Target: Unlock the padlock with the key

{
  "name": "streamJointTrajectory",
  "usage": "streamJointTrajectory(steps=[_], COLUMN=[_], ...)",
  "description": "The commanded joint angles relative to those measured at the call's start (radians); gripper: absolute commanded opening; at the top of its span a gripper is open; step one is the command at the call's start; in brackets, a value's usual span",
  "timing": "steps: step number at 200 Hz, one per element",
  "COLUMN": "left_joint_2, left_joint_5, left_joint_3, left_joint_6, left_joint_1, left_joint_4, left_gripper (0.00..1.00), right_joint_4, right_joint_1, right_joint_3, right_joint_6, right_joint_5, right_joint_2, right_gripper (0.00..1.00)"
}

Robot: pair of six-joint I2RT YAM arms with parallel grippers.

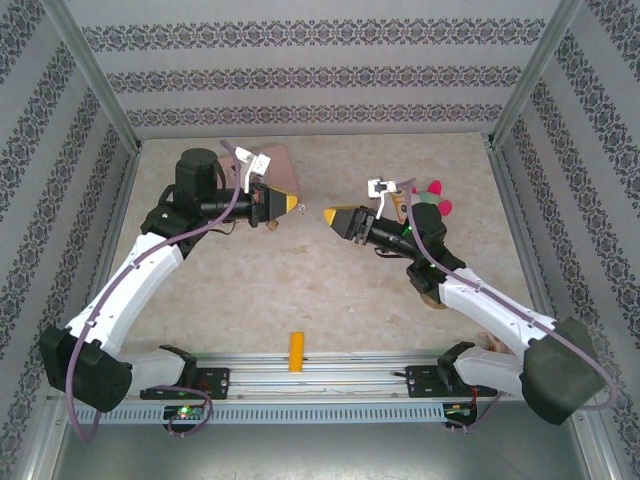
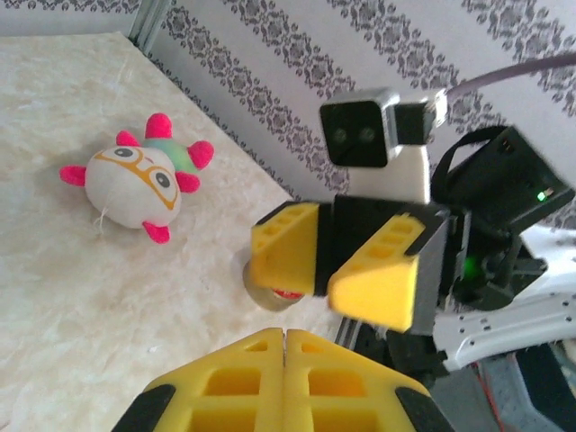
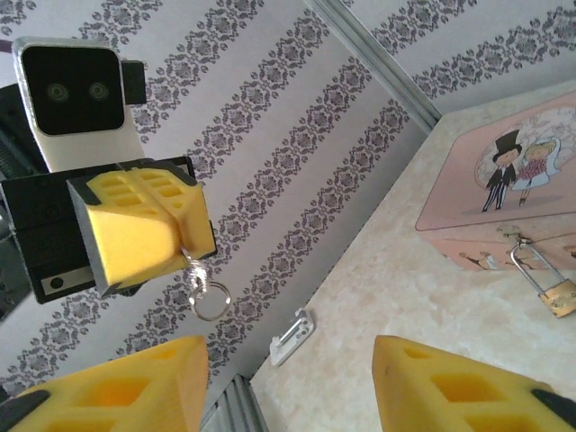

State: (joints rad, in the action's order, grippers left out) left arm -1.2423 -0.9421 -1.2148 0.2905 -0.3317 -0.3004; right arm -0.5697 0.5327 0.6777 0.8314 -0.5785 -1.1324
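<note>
Right, my left gripper (image 3: 171,225) sits upper left in the right wrist view, fingers pressed together on what I take for the key (image 3: 192,264), mostly hidden in the pads; its wire ring (image 3: 211,301) dangles free below; my right gripper (image 1: 335,215) faces it nose to nose at mid-frame of the top view, jaws wide apart and empty. I read this as a handover, so I'd ease the right fingers (image 3: 468,387) in around the metal just under the left pads, not the ring, which would swing; close squarely, confirm the pinch, and only then let the left go, else the key drops. The padlock (image 3: 558,295) lies at the right edge of that wrist view, just before the tin (image 3: 504,171), shackle towards it; the keyhole I cannot see.
</note>
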Motion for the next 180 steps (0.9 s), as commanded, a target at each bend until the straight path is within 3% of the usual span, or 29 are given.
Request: streamJointTrajectory(steps=[1,36,87,180], left_joint_2=[0.016,0.025,0.012,0.005], left_joint_5=[-0.024,-0.054,-0.077,-0.072], left_joint_3=[-0.051,-0.065,-0.054,-0.036], left_joint_6=[-0.176,-0.177,-0.175,-0.196], left_joint_1=[0.008,-0.01,-0.021,-0.02], left_joint_4=[-0.249,-0.241,-0.215,-0.225], left_gripper=[0.0,0.0,0.0,0.0], right_joint_4=[0.059,0.084,0.047,0.014], right_joint_1=[0.01,0.049,0.132,0.139], right_joint_3=[-0.02,0.002,0.08,0.142], right_joint_6=[-0.086,-0.116,-0.142,-0.129], right_joint_5=[0.015,-0.005,-0.069,-0.113], right_joint_2=[0.045,0.038,-0.054,-0.109], right_gripper=[0.54,0.47,0.47,0.42])
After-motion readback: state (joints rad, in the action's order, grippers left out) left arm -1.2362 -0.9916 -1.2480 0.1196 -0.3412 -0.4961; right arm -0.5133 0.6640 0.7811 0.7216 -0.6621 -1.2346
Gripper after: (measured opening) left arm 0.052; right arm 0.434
